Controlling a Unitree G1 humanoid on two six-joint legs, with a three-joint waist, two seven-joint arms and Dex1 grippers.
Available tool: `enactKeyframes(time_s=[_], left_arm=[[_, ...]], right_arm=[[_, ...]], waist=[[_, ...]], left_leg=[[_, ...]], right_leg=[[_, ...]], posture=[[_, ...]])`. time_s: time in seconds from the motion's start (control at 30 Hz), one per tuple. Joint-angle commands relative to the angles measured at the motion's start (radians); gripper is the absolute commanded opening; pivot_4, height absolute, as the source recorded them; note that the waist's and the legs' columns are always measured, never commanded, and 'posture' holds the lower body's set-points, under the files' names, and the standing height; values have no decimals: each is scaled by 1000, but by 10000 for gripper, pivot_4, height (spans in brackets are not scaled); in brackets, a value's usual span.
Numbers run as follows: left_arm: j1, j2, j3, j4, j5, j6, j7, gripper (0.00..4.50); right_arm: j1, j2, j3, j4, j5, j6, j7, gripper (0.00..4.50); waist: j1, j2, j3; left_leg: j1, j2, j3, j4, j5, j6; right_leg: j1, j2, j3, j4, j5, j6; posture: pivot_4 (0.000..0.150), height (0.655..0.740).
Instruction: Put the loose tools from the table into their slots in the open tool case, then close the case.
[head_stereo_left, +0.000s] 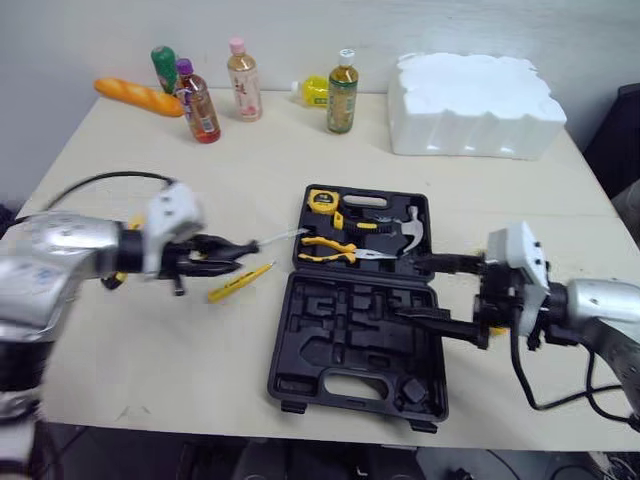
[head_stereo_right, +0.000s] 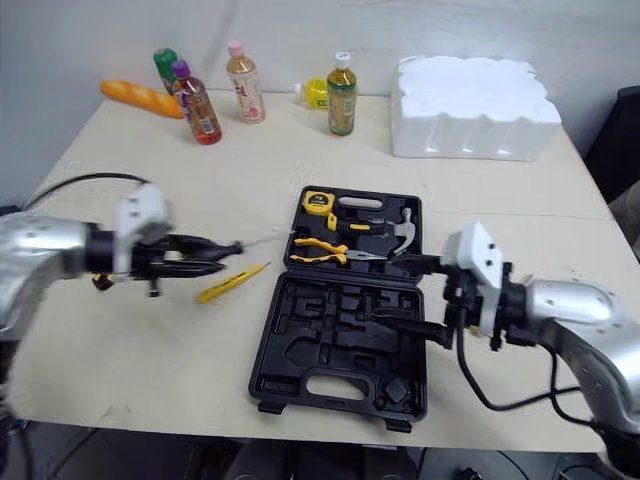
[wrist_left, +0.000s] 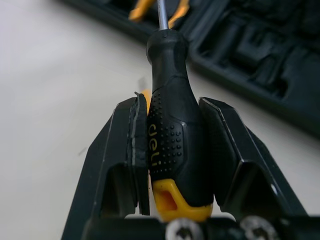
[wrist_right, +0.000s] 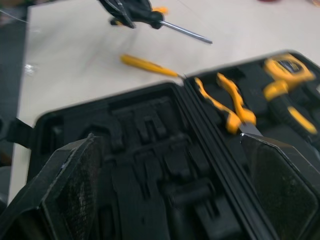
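At centre left of the head view, the left hand (head_stereo_left: 228, 250) is clamped on the black handle of a screwdriver (head_stereo_left: 282, 238), its shaft aimed at the tool case (head_stereo_left: 350, 345) lying unfolded mid-frame. A yellow tool (head_stereo_left: 240, 282) lies loose on the surface (head_stereo_left: 150, 350) just beside the case. The right hand (head_stereo_left: 403, 290) hovers at the case's right edge, spread wide and empty. Judged step: carrying the screwdriver over. Next, it needs lining up with a free slot.

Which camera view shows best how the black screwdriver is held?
The left wrist view: the screwdriver handle sits clamped in the left tool, seen close. Both eye views show it small, shaft pointing toward the tool case. The right wrist view shows it far off.
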Motion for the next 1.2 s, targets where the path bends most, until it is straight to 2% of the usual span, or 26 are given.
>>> enactKeyframes(time_s=[0.03,0.13,0.2,0.27,0.67,1.0,1.2], left_arm=[[-146,-69,-132,43,103,-67,-57,11337],[-204,-148,-201,86,145,-165,-111,11337],[-235,-185,-253,93,164,-144,-147,11337],[-256,-226,-304,135,246,-191,-119,11337],[-310,-366,-352,252,385,-236,-99,11337],[-289,-357,-377,294,484,-270,-108,11337],[-272,-347,-377,288,493,-249,-130,11337]], right_arm=[[94,-44,-108,-56,-27,-2,-3,45000],[153,-32,-169,-86,-3,6,-30,45000],[200,-19,-207,-121,10,12,-49,45000],[238,-6,-228,-150,14,17,-74,45000],[337,25,-276,-213,39,18,-151,45000],[309,26,-244,-196,48,5,-184,45000],[296,24,-228,-188,43,1,-186,45000]], waist=[[-1,0,0],[-10,0,0],[-10,0,0],[-8,0,0],[-1,0,0],[-4,0,0],[-4,0,0]], left_leg=[[0,-1,0,1,0,1],[0,-1,2,5,0,2],[1,-1,1,5,0,2],[2,0,0,6,0,2],[1,-1,-3,11,-1,2],[1,0,-3,12,-1,2],[1,0,-3,12,-1,2]], right_leg=[[0,0,0,0,0,0],[0,2,1,0,1,2],[-1,4,1,0,1,2],[-1,6,2,0,1,2],[0,5,9,1,1,2],[-1,5,10,2,1,2],[0,5,9,2,1,2]], posture=[[1500,7400],[1500,7400],[1500,7400],[1500,7400],[1500,7400],[1500,7400],[1500,7400]])
